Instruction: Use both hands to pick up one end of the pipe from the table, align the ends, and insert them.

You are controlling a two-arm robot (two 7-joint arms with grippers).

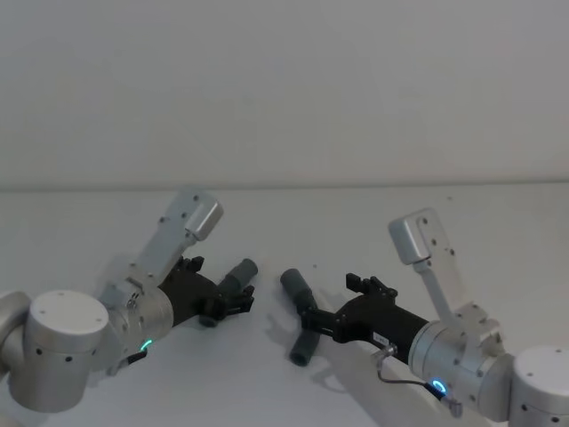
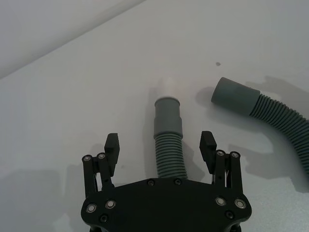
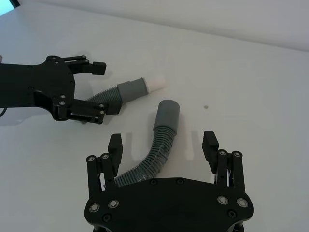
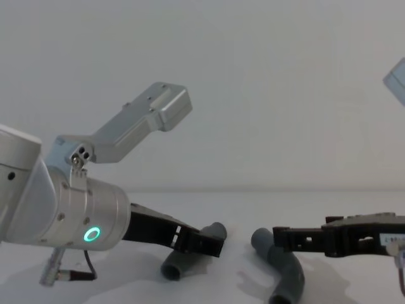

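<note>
Both grippers straddle the pipe halves; nothing is gripped yet.

In the head view, the left gripper (image 1: pixel 227 302) sits at lower left and the right gripper (image 1: pixel 333 304) at lower right. Each has its fingers apart on either side of a ribbed stretch, with gaps showing in both wrist views. The tipped piece (image 2: pixel 168 123) and the socket piece (image 3: pixel 166 116) lie on the table (image 1: pixel 284 222) at mid-frame. Their ends are near each other but apart, and angled rather than in line. By my reading, closing, lifting, aligning and inserting are all left to do. Both pieces are matte dark grey and bent, with corrugated bodies and smooth thicker collars. One collar carries a narrow white tip (image 2: pixel 167 87); the other is a plain open socket. The table is smooth and white.
</note>
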